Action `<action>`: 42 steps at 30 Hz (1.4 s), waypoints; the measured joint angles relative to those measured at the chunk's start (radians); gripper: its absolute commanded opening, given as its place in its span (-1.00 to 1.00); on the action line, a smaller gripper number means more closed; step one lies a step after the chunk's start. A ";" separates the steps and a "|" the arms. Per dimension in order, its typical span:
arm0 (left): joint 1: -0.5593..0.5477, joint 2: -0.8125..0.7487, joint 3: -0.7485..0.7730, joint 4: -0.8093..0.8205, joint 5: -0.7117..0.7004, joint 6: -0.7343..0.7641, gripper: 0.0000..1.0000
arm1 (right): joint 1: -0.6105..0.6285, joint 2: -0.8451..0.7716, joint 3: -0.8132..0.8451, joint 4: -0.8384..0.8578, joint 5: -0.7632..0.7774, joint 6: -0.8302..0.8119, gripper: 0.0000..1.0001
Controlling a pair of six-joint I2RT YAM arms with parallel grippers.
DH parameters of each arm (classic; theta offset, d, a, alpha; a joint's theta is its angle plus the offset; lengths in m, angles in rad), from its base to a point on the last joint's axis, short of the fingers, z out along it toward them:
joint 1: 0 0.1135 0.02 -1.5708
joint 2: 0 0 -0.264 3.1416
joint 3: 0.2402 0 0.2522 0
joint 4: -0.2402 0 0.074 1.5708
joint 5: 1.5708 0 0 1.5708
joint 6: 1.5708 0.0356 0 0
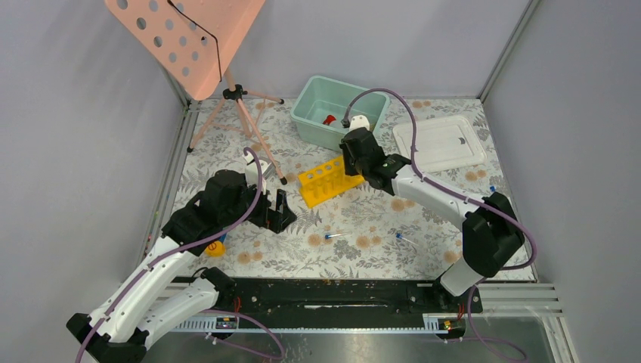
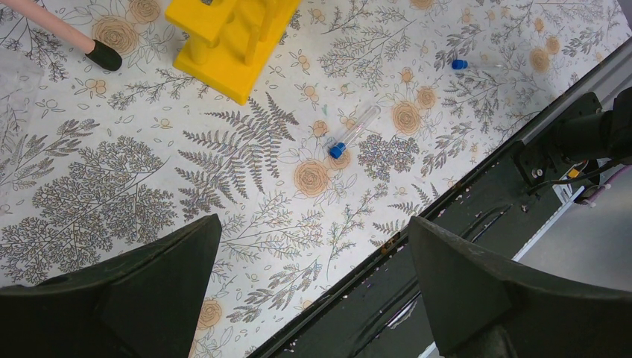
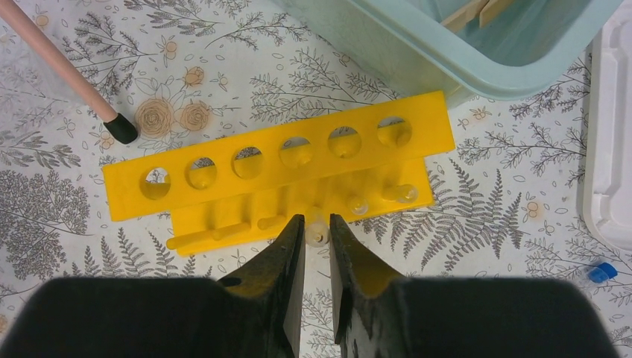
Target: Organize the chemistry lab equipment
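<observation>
R gripper (image 3: 317, 224): jaws nearly closed, pinching a small clear tube (image 3: 318, 231) at the near edge of the yellow test-tube rack (image 3: 223, 179). Rack sits mid-table, just in front of teal bin (image 1: 316, 134). L gripper (image 2: 313, 224): jaws fully wide, empty, hovering over floral mat (image 2: 112, 186). A blue-capped tube (image 2: 352, 132) lies on the mat ahead of it, a 2nd tube (image 1: 403, 238) further right. Red cap (image 1: 329, 119) visible inside bin.

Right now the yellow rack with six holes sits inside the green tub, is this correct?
No. The yellow rack is not inside the green tub; it sits on the flowered table cover just outside it, as the right wrist view shows. It does have six holes.
</observation>
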 measured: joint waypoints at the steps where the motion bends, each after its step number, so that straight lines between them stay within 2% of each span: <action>1: 0.000 0.000 0.000 0.000 0.000 0.000 0.98 | 0.000 0.003 0.001 0.001 0.000 0.000 -0.58; 6: 0.000 0.000 0.000 0.000 0.000 0.000 0.98 | 0.000 0.017 0.003 0.010 0.000 -0.003 -0.52; 15: 0.000 0.000 0.000 0.000 0.000 0.000 0.98 | 0.000 0.047 0.003 0.010 -0.002 -0.002 -0.31; 23: 0.000 -0.013 0.000 -0.001 -0.019 0.000 0.98 | 0.000 0.031 0.004 -0.035 -0.011 0.012 -0.22; 32: 0.000 -0.023 0.000 -0.011 -0.102 -0.002 0.98 | 0.000 -0.143 -0.029 -0.121 -0.082 0.074 -0.22; 42: 0.000 -0.046 0.000 -0.014 -0.228 -0.009 0.98 | 0.001 -0.283 -0.250 -0.134 -0.280 0.146 -0.21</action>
